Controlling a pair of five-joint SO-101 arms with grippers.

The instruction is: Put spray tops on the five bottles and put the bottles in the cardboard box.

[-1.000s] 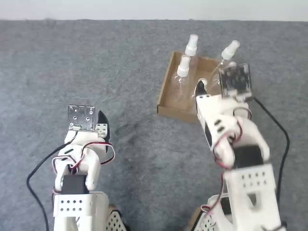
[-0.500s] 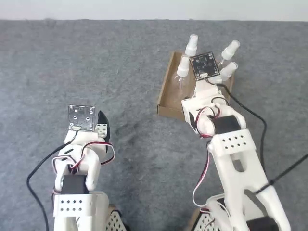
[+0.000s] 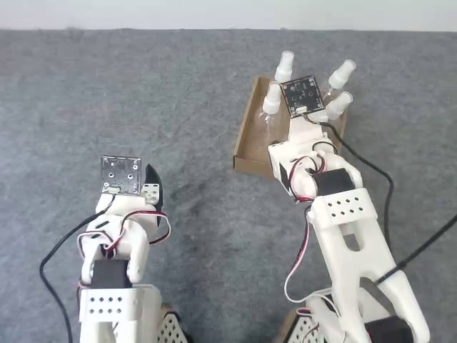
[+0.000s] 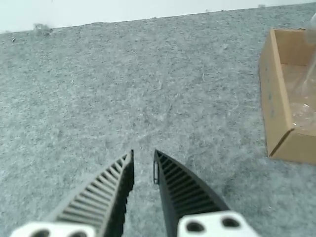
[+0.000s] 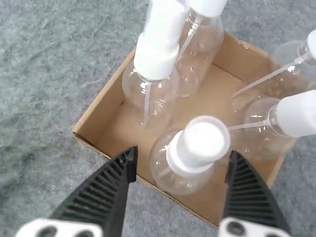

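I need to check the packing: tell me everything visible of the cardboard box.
The cardboard box is a shallow, open-topped tray of plain brown card with low walls. It sits flat on the grey carpet, ahead of the right arm. Five clear bottles with white spray tops stand inside, filling most of it. The right claw hangs open above its near side, astride the nearest bottle.

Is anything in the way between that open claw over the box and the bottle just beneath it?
Nothing visible. The right gripper hangs open over the nearest bottle, jaws on either side of its white spray top. The other bottles stand farther back in the cardboard box.
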